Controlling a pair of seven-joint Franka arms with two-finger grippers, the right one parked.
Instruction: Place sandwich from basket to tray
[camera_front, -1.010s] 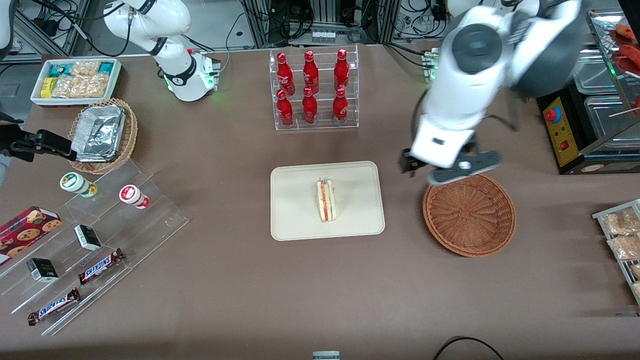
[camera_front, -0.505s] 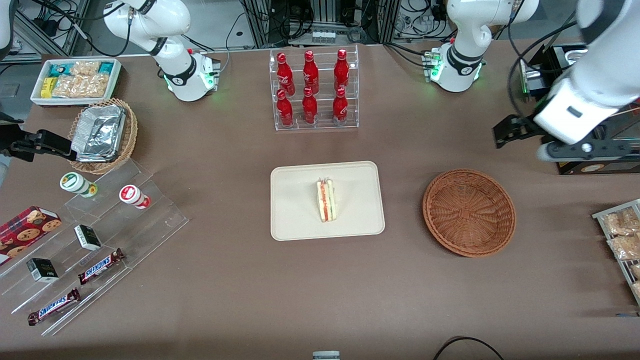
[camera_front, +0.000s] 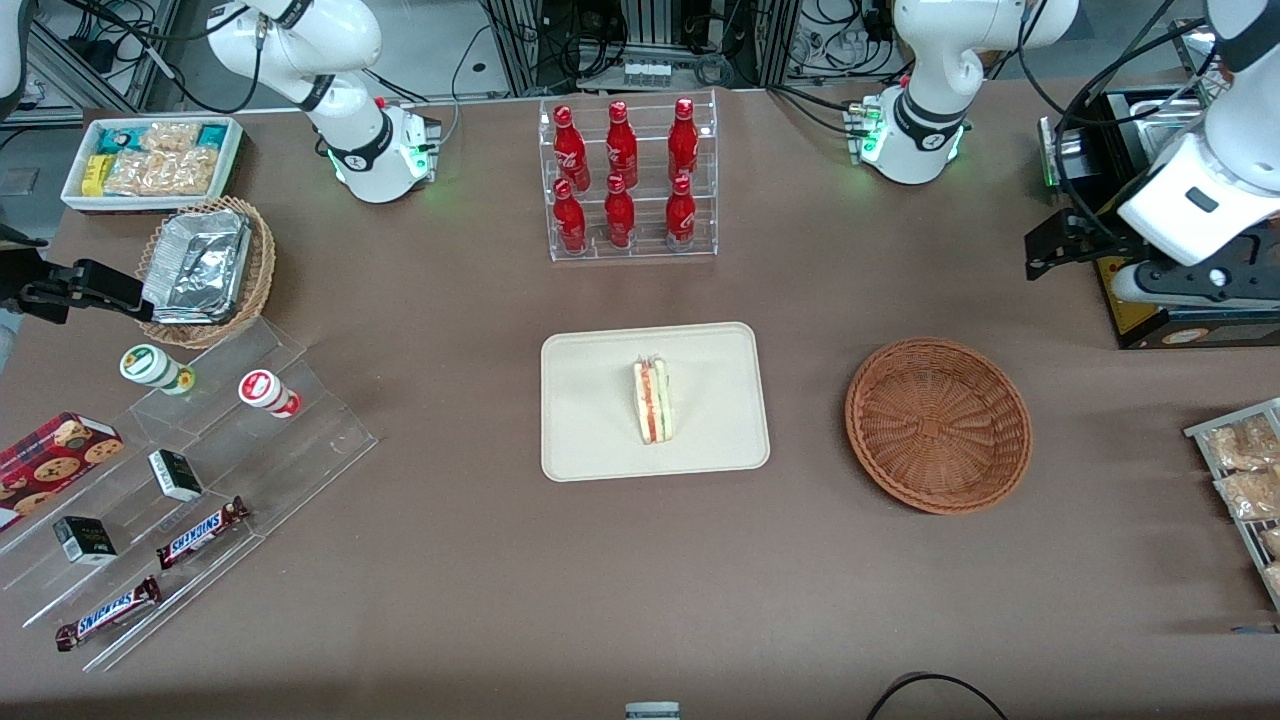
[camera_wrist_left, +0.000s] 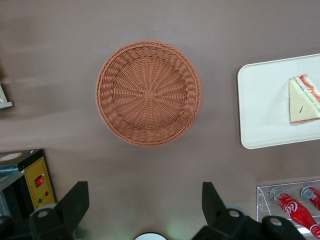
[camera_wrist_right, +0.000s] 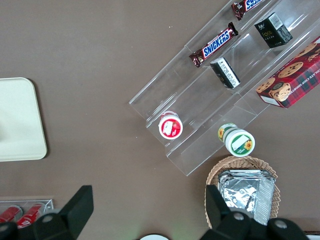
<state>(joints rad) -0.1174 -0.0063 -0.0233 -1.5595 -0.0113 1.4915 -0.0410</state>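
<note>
I see the sandwich (camera_front: 653, 402) lying mid-frame on the tray (camera_front: 590, 440), the basket (camera_front: 938, 425) bare at centre-right, my hand (camera_wrist_left: 145, 205) hanging wide open, holding nothing, at the frame's right edge.

One sandwich (camera_front: 653, 402) is counted on one tray (camera_front: 590, 440), and one empty brown basket (camera_front: 938, 425) is seen. Six red bottles (camera_front: 620, 170) are held in one clear rack. Two Snickers bars (camera_front: 200, 532), two round tubs (camera_front: 155, 368) and one foil-lined basket (camera_front: 255, 275) are counted. One end effector (camera_front: 1140, 262) is seen near the working arm's end of the bench.
</note>
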